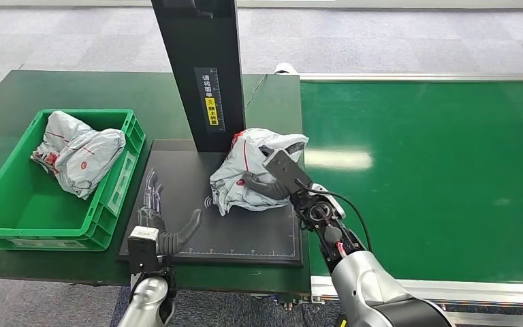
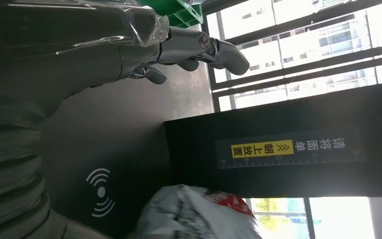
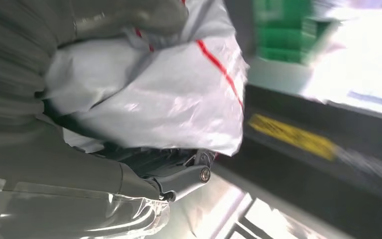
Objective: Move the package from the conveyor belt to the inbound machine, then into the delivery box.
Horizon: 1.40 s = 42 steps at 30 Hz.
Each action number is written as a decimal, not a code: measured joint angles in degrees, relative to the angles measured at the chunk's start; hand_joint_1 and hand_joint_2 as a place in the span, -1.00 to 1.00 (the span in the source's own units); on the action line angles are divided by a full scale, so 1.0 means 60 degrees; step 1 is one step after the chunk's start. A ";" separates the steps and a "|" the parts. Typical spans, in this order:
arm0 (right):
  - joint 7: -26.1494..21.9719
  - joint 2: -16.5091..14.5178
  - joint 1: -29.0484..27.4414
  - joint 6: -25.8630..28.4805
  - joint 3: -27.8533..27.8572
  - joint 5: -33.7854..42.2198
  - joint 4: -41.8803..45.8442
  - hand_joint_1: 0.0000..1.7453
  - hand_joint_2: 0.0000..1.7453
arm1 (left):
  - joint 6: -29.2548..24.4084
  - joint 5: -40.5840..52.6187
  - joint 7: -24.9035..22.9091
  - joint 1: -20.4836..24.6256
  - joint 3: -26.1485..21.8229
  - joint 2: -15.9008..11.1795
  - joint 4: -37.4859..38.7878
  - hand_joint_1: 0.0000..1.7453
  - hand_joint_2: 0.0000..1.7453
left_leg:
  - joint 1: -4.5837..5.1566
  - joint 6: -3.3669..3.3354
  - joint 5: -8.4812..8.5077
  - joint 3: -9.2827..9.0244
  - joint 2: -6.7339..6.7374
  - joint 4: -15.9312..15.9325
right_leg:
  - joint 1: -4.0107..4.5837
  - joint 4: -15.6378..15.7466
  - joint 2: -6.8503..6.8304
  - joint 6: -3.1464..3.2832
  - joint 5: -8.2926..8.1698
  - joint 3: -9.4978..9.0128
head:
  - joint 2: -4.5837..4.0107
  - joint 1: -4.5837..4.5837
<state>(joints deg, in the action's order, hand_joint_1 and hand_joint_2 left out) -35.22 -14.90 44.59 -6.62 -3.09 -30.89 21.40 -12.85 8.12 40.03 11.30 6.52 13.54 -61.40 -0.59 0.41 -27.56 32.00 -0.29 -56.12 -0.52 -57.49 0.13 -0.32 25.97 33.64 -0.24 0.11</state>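
A crumpled white plastic package (image 1: 248, 170) with red lines is over the black platform (image 1: 177, 170) of the inbound machine, beside its black column (image 1: 201, 68). My right hand (image 1: 272, 178) grips it from the right side; in the right wrist view the package (image 3: 169, 94) bulges between thumb and fingers. My left hand (image 1: 160, 218) hovers over the platform's front left with fingers spread and nothing in it, a short way left of the package. From the left wrist camera I see its fingers (image 2: 199, 47) over the dark plate and the package (image 2: 194, 216) below the column's yellow label.
A green delivery box (image 1: 109, 204) stands left of the machine and holds two similar white packages (image 1: 78, 153). The green conveyor belt (image 1: 436, 177) stretches to the right. A wireless symbol (image 1: 208, 201) marks the platform. Grey carpet lies beyond the table.
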 joint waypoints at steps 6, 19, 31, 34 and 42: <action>-0.0615 0.0135 -0.0006 -0.0571 0.0081 0.2275 0.1004 -1.00 1.00 | -0.0201 -0.0230 0.0006 0.0041 0.0039 -0.0088 0.0113 -1.00 1.00 | 0.0001 0.0000 0.0000 0.0002 0.0000 -0.0001 | -0.0001 0.0000 0.0000 0.0000 0.0000 0.0003 | 0.0000 -0.0001; -0.0021 0.0265 -0.0569 -0.1189 -0.0617 0.4348 0.2729 -1.00 1.00 | -0.0322 -0.0198 0.0010 -0.0057 0.0100 -0.0224 0.0132 -1.00 1.00 | 0.0000 0.0000 0.0000 0.0003 0.0000 0.0001 | 0.0000 0.0000 0.0000 0.0000 0.0000 0.0003 | 0.0000 0.0000; 0.1460 0.0250 -0.0600 -0.0908 -0.2236 0.3876 0.1325 -1.00 1.00 | -0.0239 -0.0011 0.0009 -0.0063 0.0078 -0.0170 0.0131 -1.00 1.00 | 0.0000 0.0000 0.0000 0.0006 -0.0002 0.0002 | 0.0000 0.0000 -0.0001 0.0000 0.0000 0.0002 | 0.0000 -0.0001; 0.2100 0.0220 -0.0547 -0.0805 -0.2583 0.3599 0.0949 -1.00 1.00 | -0.0237 0.0042 -0.0017 -0.0091 0.0078 -0.0127 0.0096 -1.00 1.00 | 0.0000 0.0000 0.0000 0.0007 -0.0001 0.0002 | 0.0000 0.0000 -0.0001 0.0000 0.0000 0.0002 | 0.0000 0.0000; 0.2741 0.0202 -0.0238 -0.0740 -0.3273 0.3347 0.0398 -1.00 1.00 | -0.0096 0.0238 -0.0329 -0.0406 0.0057 -0.0056 -0.0428 -1.00 1.00 | 0.0000 0.0000 0.0000 0.0004 -0.0002 0.0001 | 0.0000 0.0000 -0.0001 0.0000 0.0000 0.0001 | 0.0000 -0.0001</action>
<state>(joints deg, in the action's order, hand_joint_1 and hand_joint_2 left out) -18.78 -13.68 43.16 -11.06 -22.73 -10.81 23.79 -13.43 9.55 38.05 8.86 6.87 13.20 -63.97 -0.59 0.40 -27.56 32.02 -0.30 -56.12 -0.52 -57.49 0.12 -0.32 25.97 33.65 -0.24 0.10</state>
